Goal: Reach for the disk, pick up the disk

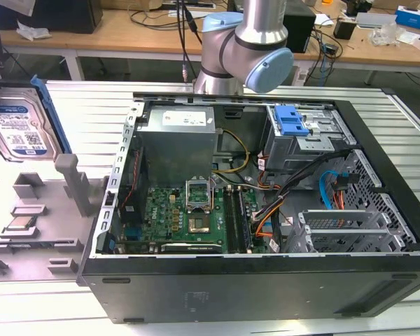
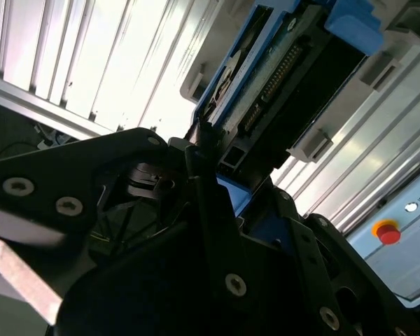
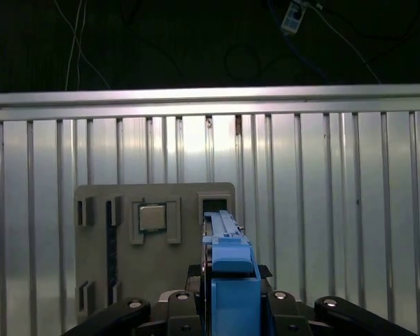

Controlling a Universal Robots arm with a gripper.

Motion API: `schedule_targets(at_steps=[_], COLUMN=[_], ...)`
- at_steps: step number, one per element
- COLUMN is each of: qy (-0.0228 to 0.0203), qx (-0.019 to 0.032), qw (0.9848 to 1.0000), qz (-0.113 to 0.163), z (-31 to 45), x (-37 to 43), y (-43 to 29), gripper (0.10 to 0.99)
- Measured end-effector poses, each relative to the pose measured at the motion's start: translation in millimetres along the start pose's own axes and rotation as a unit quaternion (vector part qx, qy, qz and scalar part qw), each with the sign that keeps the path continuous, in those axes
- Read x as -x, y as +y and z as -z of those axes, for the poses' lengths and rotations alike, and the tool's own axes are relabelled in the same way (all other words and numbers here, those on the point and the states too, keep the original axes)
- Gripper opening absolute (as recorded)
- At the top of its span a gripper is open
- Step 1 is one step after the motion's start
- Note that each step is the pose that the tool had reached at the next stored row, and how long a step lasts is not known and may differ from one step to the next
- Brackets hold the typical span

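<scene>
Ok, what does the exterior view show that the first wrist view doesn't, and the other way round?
The exterior view adds the open black computer case, its green motherboard, the blue-latched grey drive cage and the arm's silver-and-blue joint. The first wrist view adds the black gripper up close, with the flat silver disk in its bright blue bracket edge-on at it. Both share the disk, the small square CPU chip, the grey fixture plate and the ribbed metal table.

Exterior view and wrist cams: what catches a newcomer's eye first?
The open computer case lying centre-frame, motherboard exposed, with the arm behind it. At the exterior view's left, the disk stands tilted in its bright blue bracket; in the first wrist view it sits at the gripper.
</scene>
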State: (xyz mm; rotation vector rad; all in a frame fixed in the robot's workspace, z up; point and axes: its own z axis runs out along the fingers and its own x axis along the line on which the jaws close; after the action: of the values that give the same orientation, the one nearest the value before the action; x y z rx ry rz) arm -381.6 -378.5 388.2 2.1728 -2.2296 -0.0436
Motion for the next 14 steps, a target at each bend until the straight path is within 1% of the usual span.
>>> schedule_targets(at_steps=[4, 10, 11, 14], qy=[0.0000, 0.0000, 0.0000, 0.0000], qx=[0.0000, 0.0000, 0.0000, 0.0003], qw=[1.0000, 1.0000, 1.0000, 1.0000], qz=[0.000, 0.000, 0.000, 0.000], z=[3.5, 11.0, 25.7, 52.0], x=[0.0, 0.0, 0.0, 0.1], y=[0.1, 0.3, 0.0, -1.3], gripper=[0.369, 0.369, 0.369, 0.369])
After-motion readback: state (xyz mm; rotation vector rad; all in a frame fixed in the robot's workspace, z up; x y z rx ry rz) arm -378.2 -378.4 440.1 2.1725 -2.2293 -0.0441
